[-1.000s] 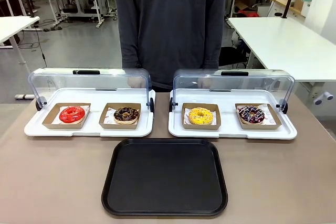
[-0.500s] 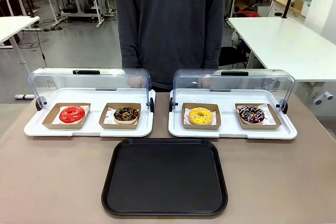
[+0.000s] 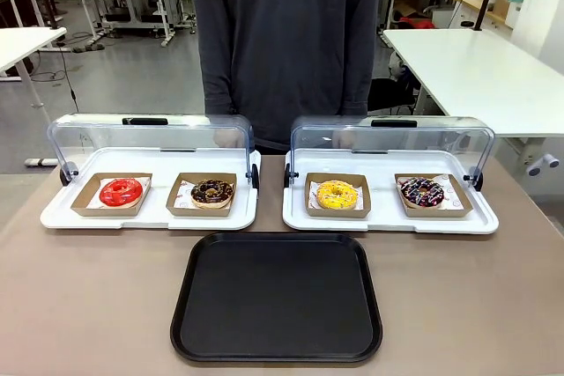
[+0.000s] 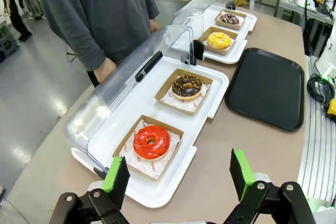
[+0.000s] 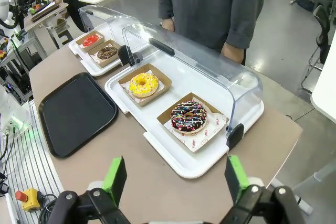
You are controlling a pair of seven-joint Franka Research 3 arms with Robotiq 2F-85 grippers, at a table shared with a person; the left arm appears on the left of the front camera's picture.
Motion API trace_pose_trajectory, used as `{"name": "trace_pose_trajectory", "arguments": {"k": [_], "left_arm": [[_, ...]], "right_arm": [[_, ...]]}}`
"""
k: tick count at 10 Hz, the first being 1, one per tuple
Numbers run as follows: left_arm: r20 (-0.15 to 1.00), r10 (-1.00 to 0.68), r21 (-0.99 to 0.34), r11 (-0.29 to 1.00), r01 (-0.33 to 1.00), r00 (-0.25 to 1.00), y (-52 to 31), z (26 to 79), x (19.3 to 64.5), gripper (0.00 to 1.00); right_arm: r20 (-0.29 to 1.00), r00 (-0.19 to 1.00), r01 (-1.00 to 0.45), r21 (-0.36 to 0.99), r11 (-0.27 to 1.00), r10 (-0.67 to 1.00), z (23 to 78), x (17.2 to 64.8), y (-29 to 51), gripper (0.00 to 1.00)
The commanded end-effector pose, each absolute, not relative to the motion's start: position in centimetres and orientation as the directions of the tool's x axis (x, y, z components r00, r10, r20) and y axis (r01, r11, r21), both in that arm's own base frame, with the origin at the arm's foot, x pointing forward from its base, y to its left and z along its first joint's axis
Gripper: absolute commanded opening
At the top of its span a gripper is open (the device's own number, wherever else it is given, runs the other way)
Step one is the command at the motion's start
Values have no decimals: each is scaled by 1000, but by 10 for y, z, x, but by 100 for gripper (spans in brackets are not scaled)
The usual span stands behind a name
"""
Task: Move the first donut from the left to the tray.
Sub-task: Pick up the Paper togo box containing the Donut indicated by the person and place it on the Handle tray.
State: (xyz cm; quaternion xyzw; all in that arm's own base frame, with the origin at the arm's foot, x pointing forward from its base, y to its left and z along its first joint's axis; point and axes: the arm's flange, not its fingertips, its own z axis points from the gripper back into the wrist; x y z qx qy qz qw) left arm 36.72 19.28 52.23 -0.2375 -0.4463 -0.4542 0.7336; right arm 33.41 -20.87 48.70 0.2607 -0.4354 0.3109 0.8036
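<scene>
Red donut in holder | just ahead of left claw | claw spread, empty

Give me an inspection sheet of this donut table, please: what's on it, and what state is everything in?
Surface: brown table, plain matte top.
Job's things: red-glazed donut in its cardboard holder, leftmost on the left platter; black tray on the robot's side, no donut on it yet.
Clutter: chocolate donut beside the red one; yellow donut and sprinkled donut on the right platter; both clear lids rolled back.
End effectors: left end effector open, facing the red donut; right end effector open, facing the sprinkled donut; both hold nothing.
Cables: black cable beyond the table's edge.
Surroundings: person in a grey sweater at the far side; white tables behind.
</scene>
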Motion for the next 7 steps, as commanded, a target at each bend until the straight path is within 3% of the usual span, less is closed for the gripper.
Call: {"name": "trace_pose_trajectory", "arguments": {"k": [1,7], "left_arm": [[873,-454,63,465,883,177,194,524,367,100],[873,-454,63,465,883,177,194,524,367,100]], "right_arm": [[876,407,-730,142,669,259,489,338,-209,100],[876,407,-730,142,669,259,489,338,-209,100]]}}
